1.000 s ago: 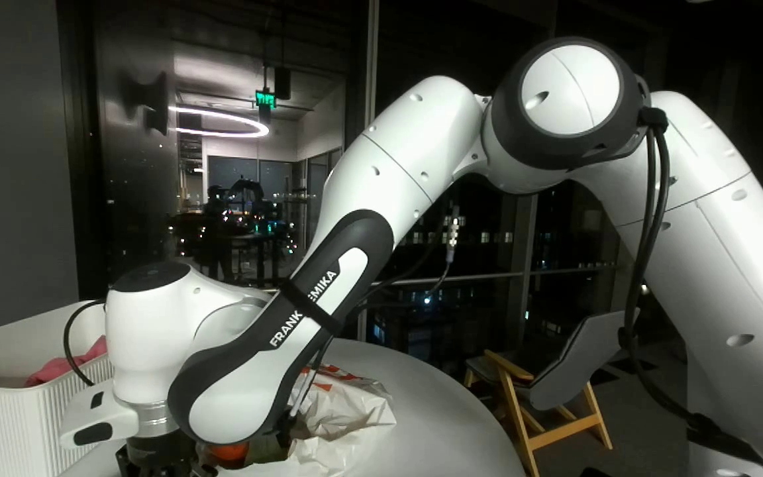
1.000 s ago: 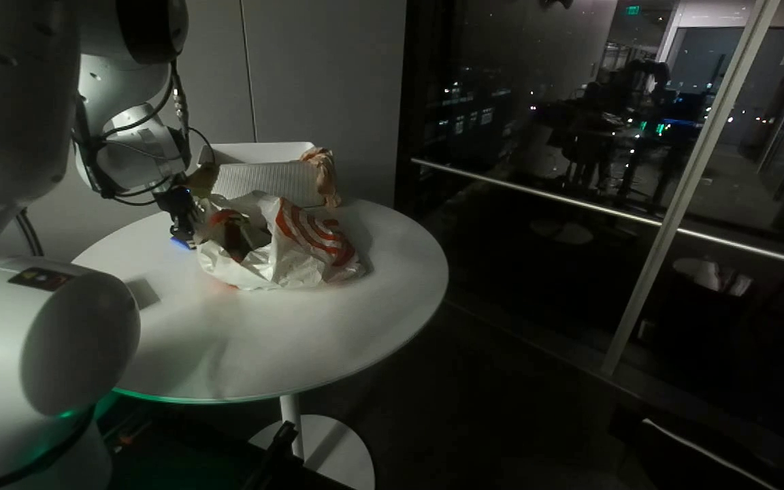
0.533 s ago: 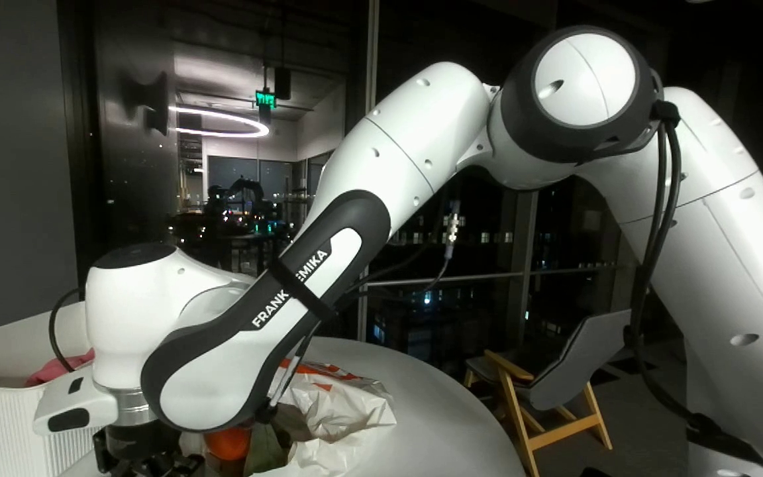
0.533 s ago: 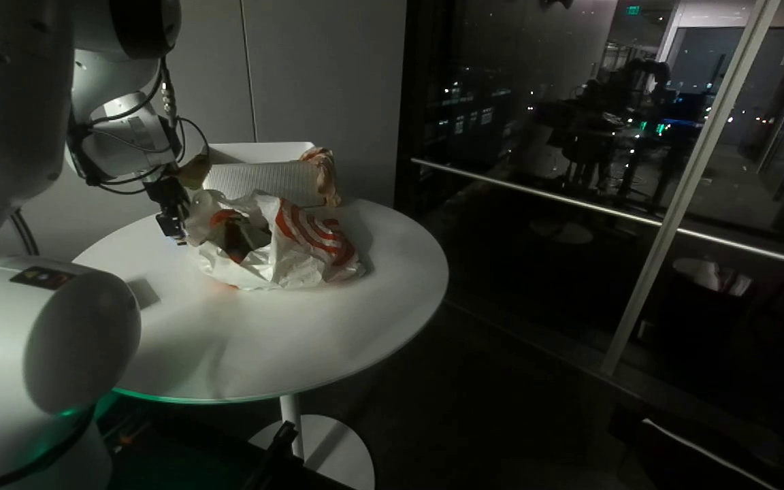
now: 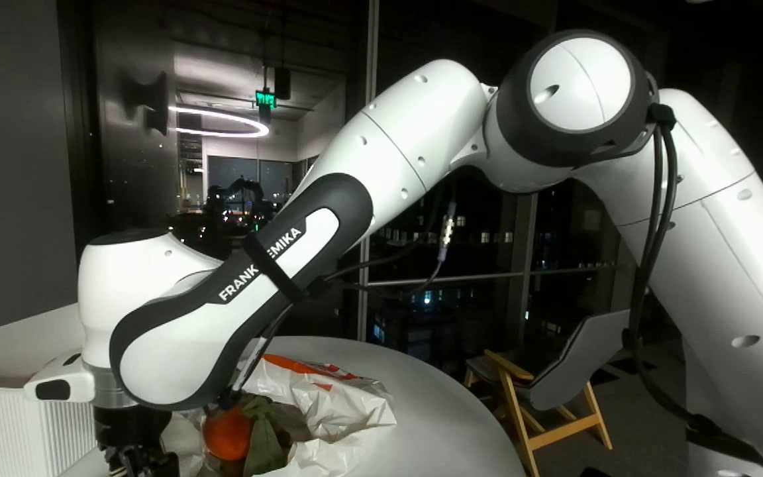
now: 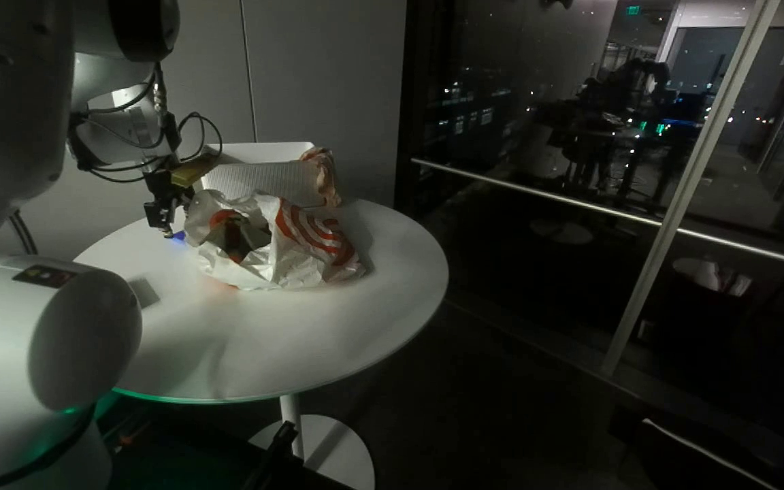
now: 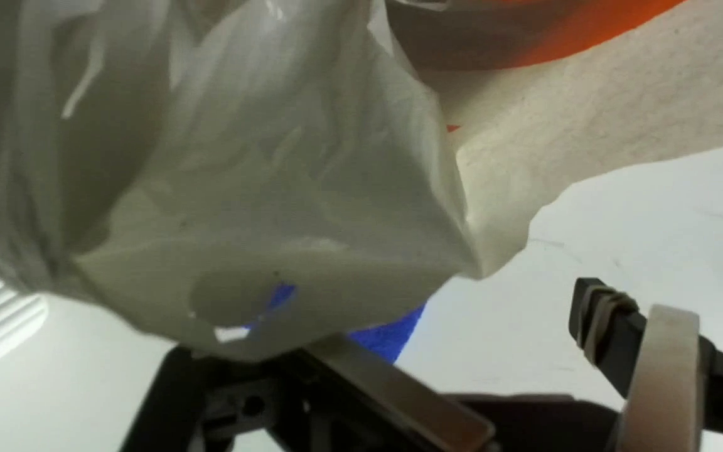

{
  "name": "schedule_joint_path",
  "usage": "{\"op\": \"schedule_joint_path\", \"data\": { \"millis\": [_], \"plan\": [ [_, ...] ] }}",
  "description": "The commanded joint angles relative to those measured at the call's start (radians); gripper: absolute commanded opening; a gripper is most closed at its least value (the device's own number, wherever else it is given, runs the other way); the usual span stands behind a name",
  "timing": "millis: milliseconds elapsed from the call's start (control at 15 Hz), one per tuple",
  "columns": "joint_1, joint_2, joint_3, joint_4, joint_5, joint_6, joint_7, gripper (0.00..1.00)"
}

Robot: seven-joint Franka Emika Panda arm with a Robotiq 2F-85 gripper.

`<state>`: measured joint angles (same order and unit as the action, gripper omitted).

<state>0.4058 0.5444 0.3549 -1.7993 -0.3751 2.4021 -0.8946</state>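
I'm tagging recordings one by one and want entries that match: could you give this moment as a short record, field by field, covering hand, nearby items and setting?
Hand: open, nothing seen in its grip
Nearest: white plastic bag, red print; overlaps the hand in the wrist view, contact unclear
Bag mouth: round orange item, green leaf-like item
Beside hand: blue piece, partly hidden by the bag
Surface: round white table
Beyond bag: white ribbed bin, peach cloth over its edge
Setting: grey wall, dark window

The black hand (image 6: 173, 219) has edged back from the crumpled white plastic bag (image 6: 280, 269), a round orange object (image 5: 228, 434) showing more.
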Motion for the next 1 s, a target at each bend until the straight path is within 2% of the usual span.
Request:
{"op": "schedule_joint_path", "data": {
  "millis": [0,200,533,800,867,933],
  "plan": [
    [0.004,0.062,-0.002,0.055,0.042,0.062,0.077,1.00],
    [0.012,0.099,-0.009,0.063,0.017,0.167,0.095,1.00],
    [0.029,0.139,-0.045,0.089,-0.002,0.195,0.158,1.00],
    [0.024,0.141,-0.059,0.078,-0.050,0.249,0.135,1.00],
    [0.024,0.141,-0.062,0.074,-0.065,0.261,0.127,0.81],
    [0.017,0.142,-0.057,0.070,-0.072,0.277,0.115,0.74]
  ]
}}
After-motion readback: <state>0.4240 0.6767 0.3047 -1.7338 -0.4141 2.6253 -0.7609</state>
